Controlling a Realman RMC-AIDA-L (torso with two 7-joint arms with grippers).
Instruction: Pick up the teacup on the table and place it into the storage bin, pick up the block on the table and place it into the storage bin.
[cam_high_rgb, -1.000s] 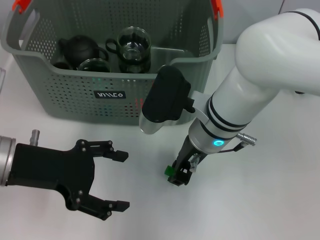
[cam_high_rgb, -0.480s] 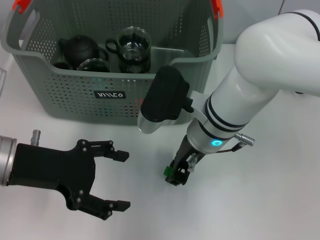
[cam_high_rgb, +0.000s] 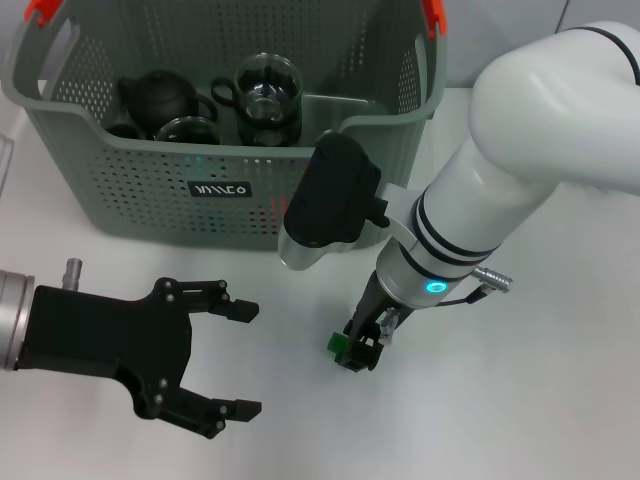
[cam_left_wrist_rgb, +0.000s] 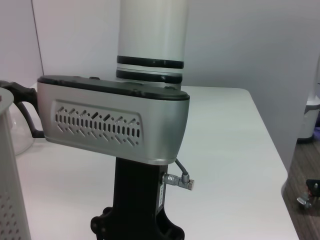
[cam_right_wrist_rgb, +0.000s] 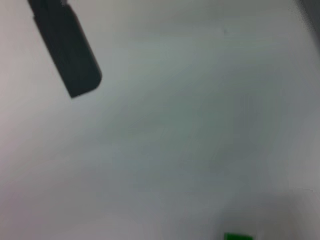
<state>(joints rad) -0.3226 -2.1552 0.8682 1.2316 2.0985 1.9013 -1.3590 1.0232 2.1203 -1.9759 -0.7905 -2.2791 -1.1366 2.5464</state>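
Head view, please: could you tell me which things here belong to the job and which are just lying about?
Job:
- green block, on the table at the right hand
- storage bin
- glass teacup, already in the bin

Lying about:
- black teapot and glass pitcher, both in the bin
- left hand, open, idle
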